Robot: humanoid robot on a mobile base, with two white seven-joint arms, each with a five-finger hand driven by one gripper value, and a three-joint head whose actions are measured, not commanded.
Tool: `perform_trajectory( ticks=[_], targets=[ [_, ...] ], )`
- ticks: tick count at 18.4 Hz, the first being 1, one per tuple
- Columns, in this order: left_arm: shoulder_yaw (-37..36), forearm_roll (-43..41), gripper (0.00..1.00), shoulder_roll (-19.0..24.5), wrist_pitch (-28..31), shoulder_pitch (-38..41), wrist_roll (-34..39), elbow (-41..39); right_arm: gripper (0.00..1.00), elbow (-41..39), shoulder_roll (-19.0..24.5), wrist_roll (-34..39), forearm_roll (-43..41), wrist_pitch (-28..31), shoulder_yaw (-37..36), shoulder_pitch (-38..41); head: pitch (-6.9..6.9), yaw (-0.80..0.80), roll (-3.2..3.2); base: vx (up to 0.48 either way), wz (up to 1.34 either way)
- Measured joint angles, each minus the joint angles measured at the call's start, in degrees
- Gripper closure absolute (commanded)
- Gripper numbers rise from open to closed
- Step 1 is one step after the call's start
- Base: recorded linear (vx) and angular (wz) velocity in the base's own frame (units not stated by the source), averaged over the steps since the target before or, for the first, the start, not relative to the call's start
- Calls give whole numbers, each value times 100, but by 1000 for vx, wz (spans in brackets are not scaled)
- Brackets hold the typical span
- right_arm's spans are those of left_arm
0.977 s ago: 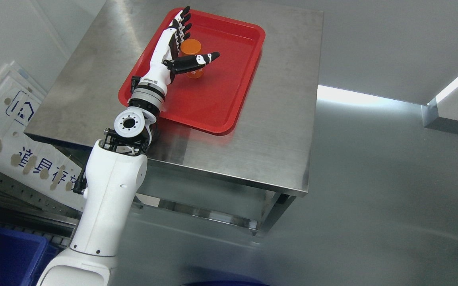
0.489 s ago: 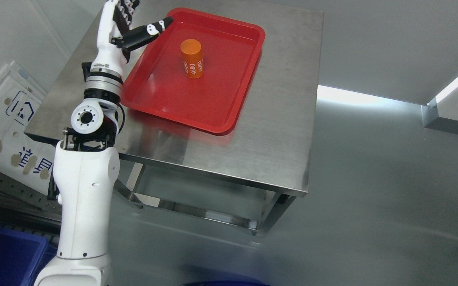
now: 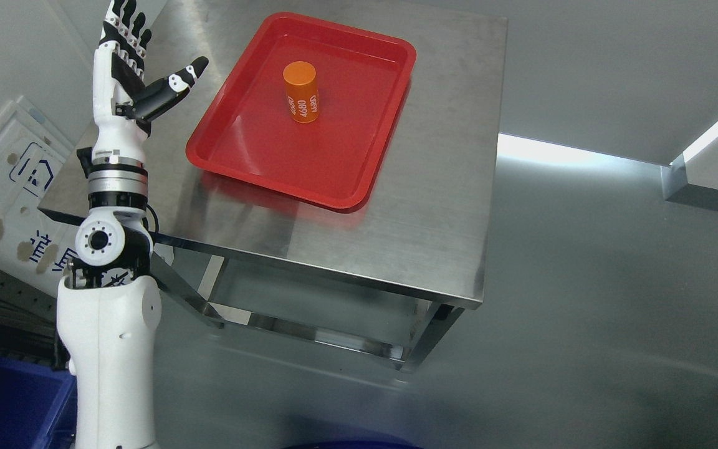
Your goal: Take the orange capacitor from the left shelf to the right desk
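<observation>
One orange capacitor (image 3: 301, 92) stands well right of left hand (image 3: 128, 75).

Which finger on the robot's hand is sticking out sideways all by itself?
The thumb of the left hand. It points off to the right toward the red tray, while the other four fingers stand together, pointing up.

A brushed steel bench (image 3: 396, 206) on angled legs fills the upper middle. Grey glossy floor (image 3: 583, 312) spreads toward 4 o'clock, crossed by a bright strip of light (image 3: 558, 153) at 3 o'clock. A worn white sign (image 3: 4, 187) leans at 9 o'clock; a blue bin (image 3: 4, 405) sits at 8 o'clock.
</observation>
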Motion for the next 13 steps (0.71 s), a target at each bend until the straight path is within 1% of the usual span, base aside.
perform_trajectory(
  ticks=[3, 7, 13],
  targets=[
    [23, 0, 0, 0, -74, 318, 21, -67, 0, 0, 0, 2, 0, 3, 0, 0, 0, 0, 0, 0, 0],
    [55, 0, 0, 0, 377, 544, 56, -133, 0, 0, 0, 3, 0, 4, 0, 0, 0, 0, 0, 0, 0],
    [92, -4, 0, 0, 574, 668, 53, -197, 0, 0, 0, 3, 0, 6, 0, 0, 0, 0, 0, 0, 0]
  ],
)
